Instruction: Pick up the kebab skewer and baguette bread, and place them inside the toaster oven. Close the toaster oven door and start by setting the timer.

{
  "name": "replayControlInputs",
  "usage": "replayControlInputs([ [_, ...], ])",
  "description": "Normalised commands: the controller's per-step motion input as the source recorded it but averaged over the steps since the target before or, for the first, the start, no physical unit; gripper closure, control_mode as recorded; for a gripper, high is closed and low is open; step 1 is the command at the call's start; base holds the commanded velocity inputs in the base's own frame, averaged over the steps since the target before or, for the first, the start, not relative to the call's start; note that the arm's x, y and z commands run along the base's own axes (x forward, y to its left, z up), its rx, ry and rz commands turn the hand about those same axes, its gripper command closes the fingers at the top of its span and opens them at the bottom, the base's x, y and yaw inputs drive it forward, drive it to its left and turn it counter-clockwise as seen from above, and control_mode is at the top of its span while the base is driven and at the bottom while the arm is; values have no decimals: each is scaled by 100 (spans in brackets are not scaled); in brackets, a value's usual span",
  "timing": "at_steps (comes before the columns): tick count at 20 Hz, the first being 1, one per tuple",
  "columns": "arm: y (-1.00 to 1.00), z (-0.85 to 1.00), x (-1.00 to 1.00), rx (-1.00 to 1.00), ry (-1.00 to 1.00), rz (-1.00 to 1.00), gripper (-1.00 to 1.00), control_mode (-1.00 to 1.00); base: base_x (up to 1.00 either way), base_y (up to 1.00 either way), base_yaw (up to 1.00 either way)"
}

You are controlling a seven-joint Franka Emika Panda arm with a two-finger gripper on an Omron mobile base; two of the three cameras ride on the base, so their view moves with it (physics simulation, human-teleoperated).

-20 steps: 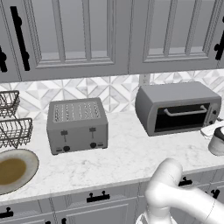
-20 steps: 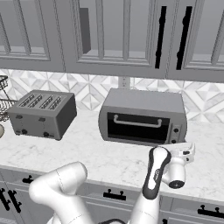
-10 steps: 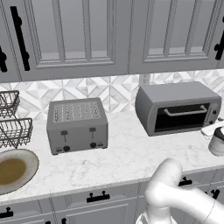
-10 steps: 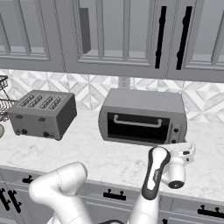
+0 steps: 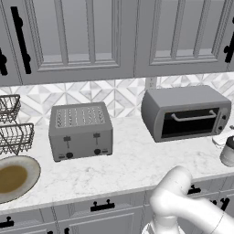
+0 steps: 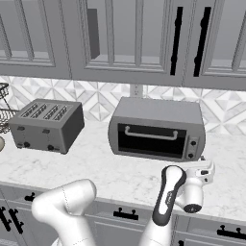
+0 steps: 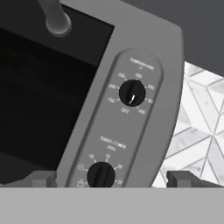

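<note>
Toaster oven (image 6: 156, 129) sits on the marble tabletop (image 6: 115, 173) against the tiled backsplash, to the right of the slotted pop-up toaster (image 6: 45, 125). Toaster oven door (image 6: 151, 141) is up and closed, silver bar handle (image 6: 150, 134) across the dark glass. Gripper (image 7: 108, 178) is open: fingertips spread wide, one at each lower corner of the hand view, touching nothing. Hand view looks close at the oven's right-side control panel; the timer knob (image 7: 101, 175) lies between the fingertips, the temperature knob (image 7: 132, 92) above it. In the right base view the hand hangs in front of the oven's right end.
</note>
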Motion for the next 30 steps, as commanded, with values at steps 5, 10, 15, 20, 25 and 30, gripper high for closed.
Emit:
replayControlInputs([
  [5, 4, 0, 0, 0, -1, 0, -100, -100, 0, 0, 0],
  [10, 8, -5, 0, 0, 0, 0, -100, -100, 0, 0, 0],
  [15, 6, -1, 1, 0, 0, 0, -100, -100, 0, 0, 0],
  [20, 0, 0, 7, 0, -1, 0, -100, -100, 0, 0, 0],
  [25, 0, -2, 13, 0, 0, 0, -100, -100, 0, 0, 0],
  [30, 0, -2, 2, 0, 0, 0, -100, -100, 0, 0, 0],
])
